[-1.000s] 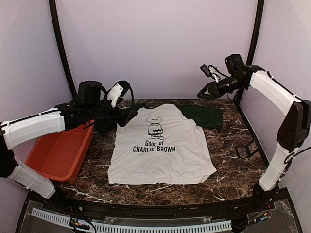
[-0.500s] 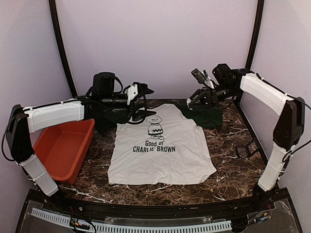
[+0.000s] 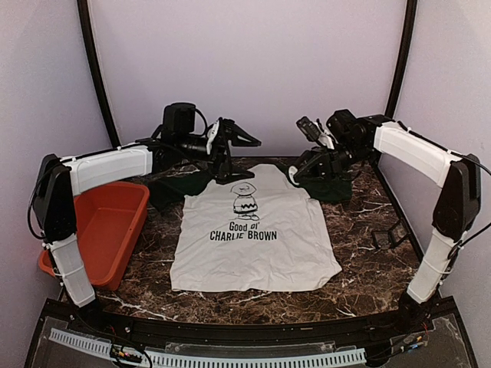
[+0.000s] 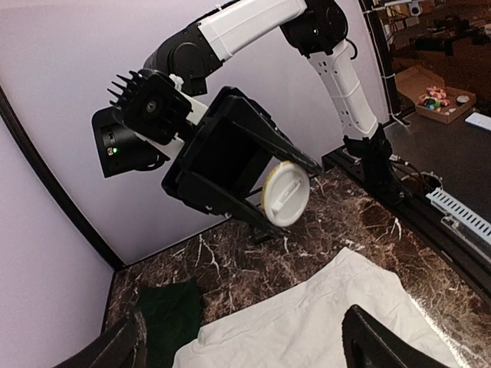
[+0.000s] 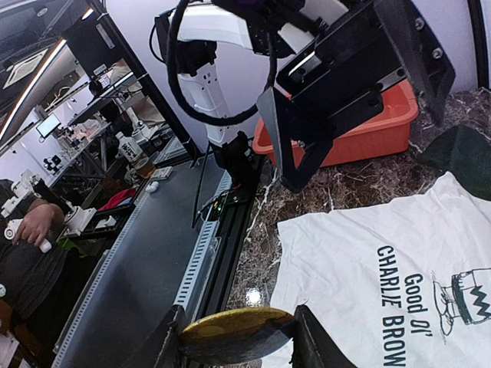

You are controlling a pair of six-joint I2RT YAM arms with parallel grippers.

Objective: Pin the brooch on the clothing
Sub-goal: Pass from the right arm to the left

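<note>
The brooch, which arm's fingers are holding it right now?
The right arm's fingers clamp the round brooch between them; the left arm's fingers stand wide open with nothing in them.

Clothing (image 3: 253,245) on table (image 3: 368,230), bin (image 3: 100,238) to its left

- White T-shirt (image 3: 257,257), top view: two lines printed in black across the chest, under the cartoon boy print (image 3: 245,201). They read "Good ol'" above "CHARLIE BROWN".
- Right wrist view: the same print lies turned on its side and reads "Good ol'" and "CHARLIE BROWN". The last letter is just above the picture's lower edge.
</note>
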